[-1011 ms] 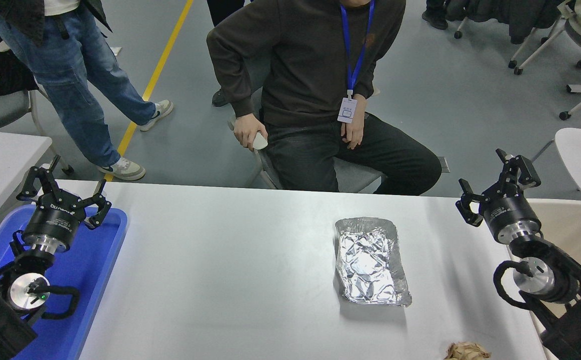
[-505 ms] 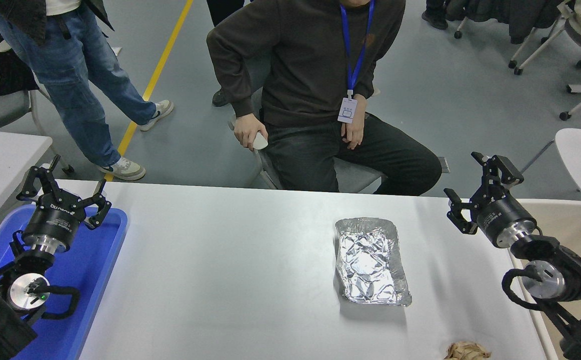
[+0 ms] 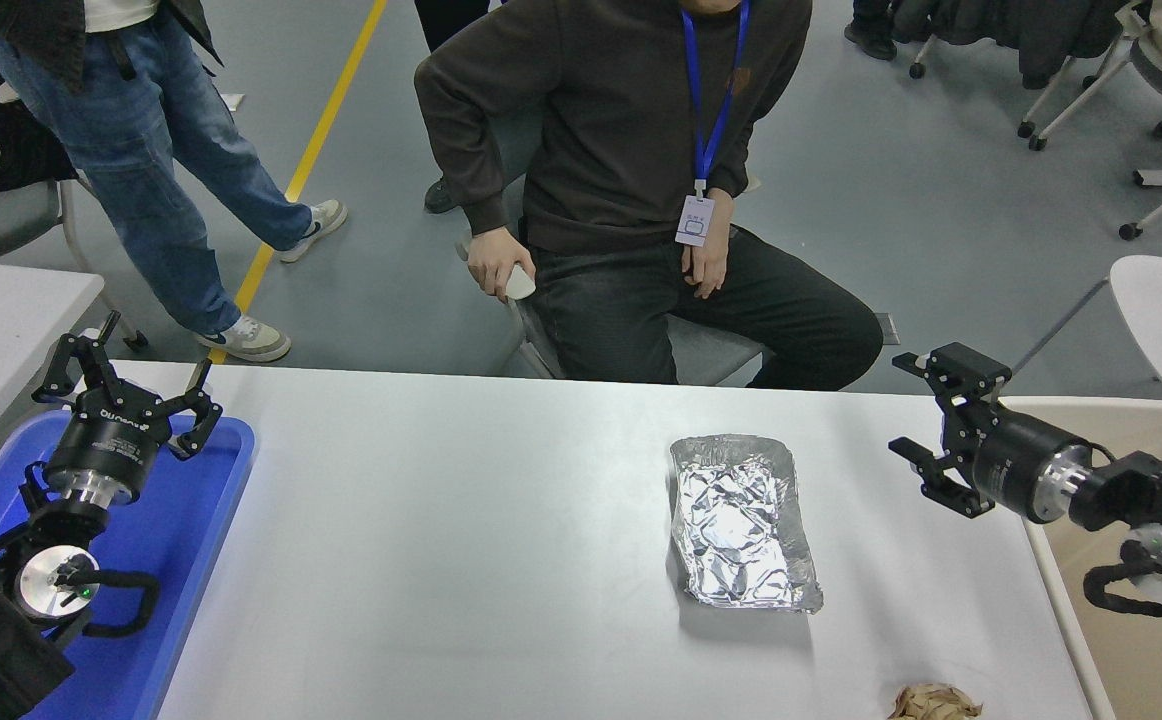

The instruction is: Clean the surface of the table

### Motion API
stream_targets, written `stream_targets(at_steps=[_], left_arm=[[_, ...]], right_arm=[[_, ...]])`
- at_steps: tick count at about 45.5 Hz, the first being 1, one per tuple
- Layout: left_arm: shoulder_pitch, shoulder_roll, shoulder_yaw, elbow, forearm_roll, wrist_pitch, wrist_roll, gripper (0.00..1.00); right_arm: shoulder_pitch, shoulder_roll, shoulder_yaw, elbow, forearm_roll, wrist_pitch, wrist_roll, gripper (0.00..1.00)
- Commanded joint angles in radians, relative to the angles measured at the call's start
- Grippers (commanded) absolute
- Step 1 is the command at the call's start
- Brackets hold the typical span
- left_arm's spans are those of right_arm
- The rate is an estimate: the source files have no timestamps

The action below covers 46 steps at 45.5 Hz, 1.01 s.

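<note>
Head view: counter (image 3: pixel 461 520) bearing crumpled foil tray (image 3: pixel 741 522) at centre-right, right hand (image 3: pixel 926 420) released to its right, apparently lined up for pickup; left hand (image 3: pixel 126 385) released, parked far left.

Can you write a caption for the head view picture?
Right gripper open beside foil on the table.

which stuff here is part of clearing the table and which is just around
Belongs to the job:
- table surface
- foil tray lying on it
- crumpled brown paper at the near edge
- right gripper, open, beside the foil
- beige bin

Just around:
- left gripper, parked over the blue tray
- seated person
- office chairs
</note>
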Motion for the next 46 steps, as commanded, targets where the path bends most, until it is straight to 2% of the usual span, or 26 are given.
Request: stream_targets(at_steps=[1, 6, 13, 25, 46], left_arm=[[0.0, 0.0, 0.0, 0.0, 0.001, 0.0, 0.0, 1.0], [0.0, 0.0, 0.0, 0.0, 0.0, 0.0, 0.0, 1.0], [0.0, 0.0, 0.0, 0.0, 0.0, 0.0, 0.0, 1.0], [0.0, 0.0, 0.0, 0.0, 0.0, 0.0, 0.0, 1.0], [0.0, 0.0, 0.0, 0.0, 0.0, 0.0, 0.0, 1.0]], right_arm=[[0.05, -0.028, -0.098, 0.044, -0.03, 0.025, -0.068, 0.99], [0.105, -0.028, -0.133, 0.042, -0.03, 0.025, -0.138, 0.99], [0.175, -0.039, -0.193, 0.061, -0.06, 0.054, -0.165, 0.99], [0.266, -0.037, -0.288, 0.085, -0.442, 0.117, -0.166, 0.99], [0.266, 0.041, -0.337, 0.11, -0.87, 0.126, -0.155, 0.99]])
